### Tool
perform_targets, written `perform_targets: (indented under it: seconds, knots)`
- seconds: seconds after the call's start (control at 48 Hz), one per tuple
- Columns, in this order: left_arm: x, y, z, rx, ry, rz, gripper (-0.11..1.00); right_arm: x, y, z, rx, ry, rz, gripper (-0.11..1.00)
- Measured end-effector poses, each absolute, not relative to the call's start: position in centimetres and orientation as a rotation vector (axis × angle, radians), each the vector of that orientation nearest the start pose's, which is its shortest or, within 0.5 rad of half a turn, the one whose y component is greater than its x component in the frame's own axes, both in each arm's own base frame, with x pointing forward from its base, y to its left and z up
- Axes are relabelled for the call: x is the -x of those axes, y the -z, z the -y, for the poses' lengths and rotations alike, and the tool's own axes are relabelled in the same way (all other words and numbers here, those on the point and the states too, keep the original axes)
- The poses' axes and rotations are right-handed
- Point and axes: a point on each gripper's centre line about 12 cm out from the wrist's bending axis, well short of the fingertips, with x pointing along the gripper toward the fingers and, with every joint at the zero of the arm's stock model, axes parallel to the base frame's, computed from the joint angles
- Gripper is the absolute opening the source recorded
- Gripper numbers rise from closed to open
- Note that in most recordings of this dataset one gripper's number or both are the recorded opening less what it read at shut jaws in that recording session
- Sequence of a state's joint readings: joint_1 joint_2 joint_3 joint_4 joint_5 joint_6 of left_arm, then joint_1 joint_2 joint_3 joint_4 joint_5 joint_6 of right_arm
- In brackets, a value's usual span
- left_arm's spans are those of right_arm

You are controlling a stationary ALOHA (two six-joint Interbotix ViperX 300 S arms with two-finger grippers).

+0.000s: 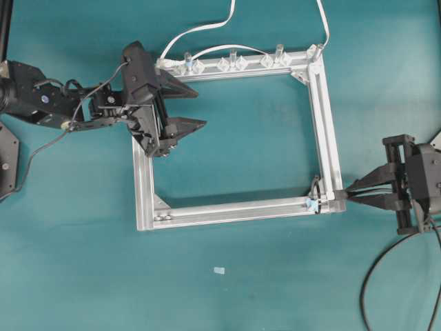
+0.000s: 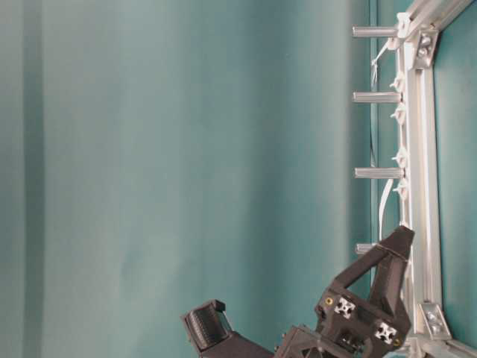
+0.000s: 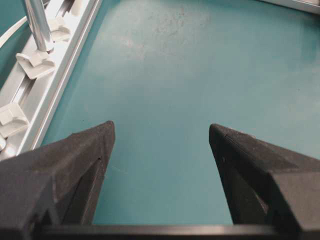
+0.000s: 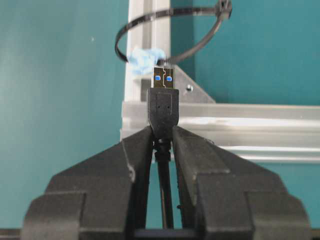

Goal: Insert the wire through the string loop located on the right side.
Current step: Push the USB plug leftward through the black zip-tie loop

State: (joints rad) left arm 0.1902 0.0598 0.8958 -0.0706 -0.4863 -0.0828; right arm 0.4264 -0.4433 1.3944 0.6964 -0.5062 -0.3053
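Observation:
My right gripper (image 1: 348,193) (image 4: 162,131) is shut on the wire's black plug (image 4: 163,107), whose metal tip (image 4: 162,79) points at the string loop (image 4: 223,8). The loop (image 1: 315,187) stands on the aluminium frame's near right corner, with a pale blue bit (image 4: 145,56) at its base. The tip sits right at the loop's lower edge, over the frame's corner. The wire (image 1: 372,276) trails back from the gripper toward the table's near edge. My left gripper (image 1: 201,108) (image 3: 161,130) hangs open and empty over the frame's left side.
The rectangular aluminium frame (image 1: 324,117) (image 2: 421,149) lies flat on the teal table. Clear clips (image 1: 231,63) and metal posts (image 2: 376,97) line its far rail, where a flat white cable (image 1: 207,27) runs. A small pale scrap (image 1: 220,271) lies in front of the frame.

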Motion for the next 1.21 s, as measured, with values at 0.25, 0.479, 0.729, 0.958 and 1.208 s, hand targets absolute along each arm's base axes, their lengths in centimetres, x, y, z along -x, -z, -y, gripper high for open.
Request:
perform_targets:
  seconds: [0.25, 0.479, 0.729, 0.958, 1.208]
  knots:
    - [-35.0, -12.6, -7.1, 0.179, -0.253, -0.447, 0.76, -20.1, -12.2, -4.6, -0.122, 0.000, -0.519, 0.17]
    - [-35.1, -12.7, -7.2, 0.178, -0.252, -0.446, 0.76, -21.0, -11.8, -4.8, -0.110, 0.011, -0.544, 0.17]
    - [-35.1, -12.7, -7.2, 0.177, -0.252, -0.446, 0.76, -22.3, -11.9, -5.3, -0.107, 0.013, -0.548, 0.17]
    - [-35.1, -12.7, -7.2, 0.177, -0.252, -0.444, 0.76, -23.1, -12.0, -5.5, -0.106, 0.020, -0.542, 0.17]
    - [-35.1, -12.7, -7.2, 0.177, -0.252, -0.444, 0.76, -23.6, -12.3, -5.4, -0.109, 0.033, -0.526, 0.17]
